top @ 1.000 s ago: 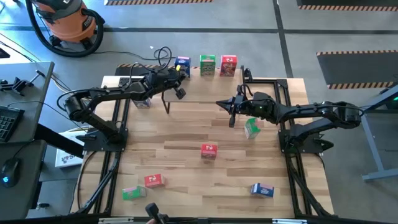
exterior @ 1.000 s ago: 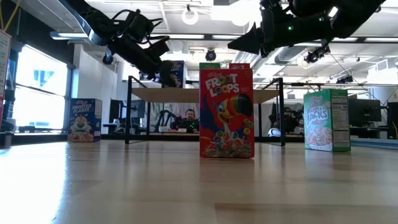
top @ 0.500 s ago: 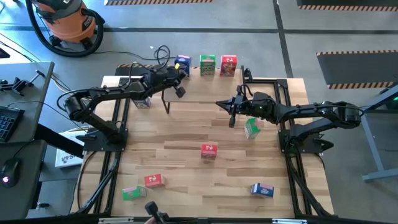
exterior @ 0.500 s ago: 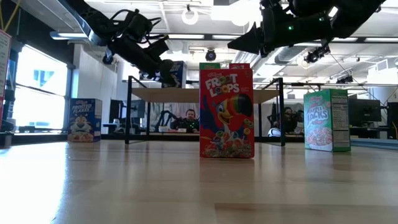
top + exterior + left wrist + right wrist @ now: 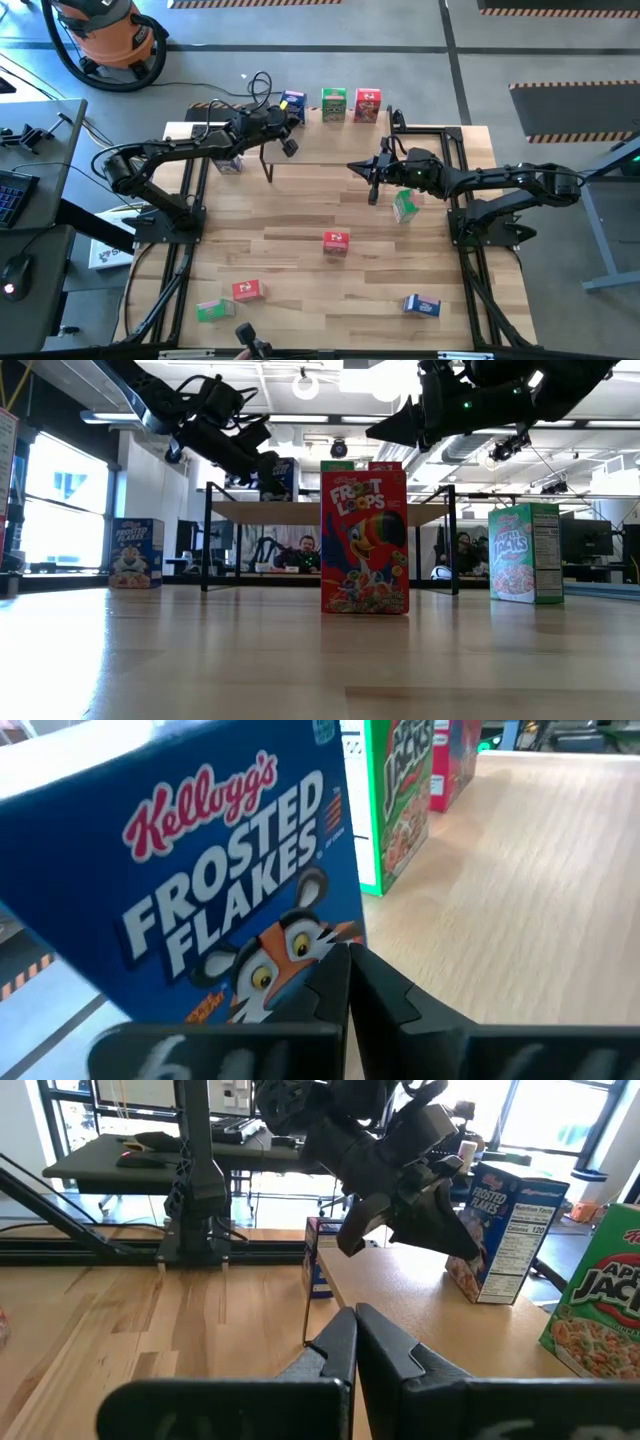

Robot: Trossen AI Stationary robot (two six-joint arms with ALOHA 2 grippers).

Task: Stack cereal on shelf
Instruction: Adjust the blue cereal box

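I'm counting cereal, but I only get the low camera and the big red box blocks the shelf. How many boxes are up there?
Observer: Three in a row on the shelf: blue box, green box, red box.
Operator: Is an arm grabbing the blue one?
Observer: It doesn't look so. The left gripper looks shut, with its tips by the box's front, not around it. The right gripper waits near the shelf.
Operator: Any boxes I can't see?
Observer: Three on the table beside your camera: near red box, near green box, near blue box.
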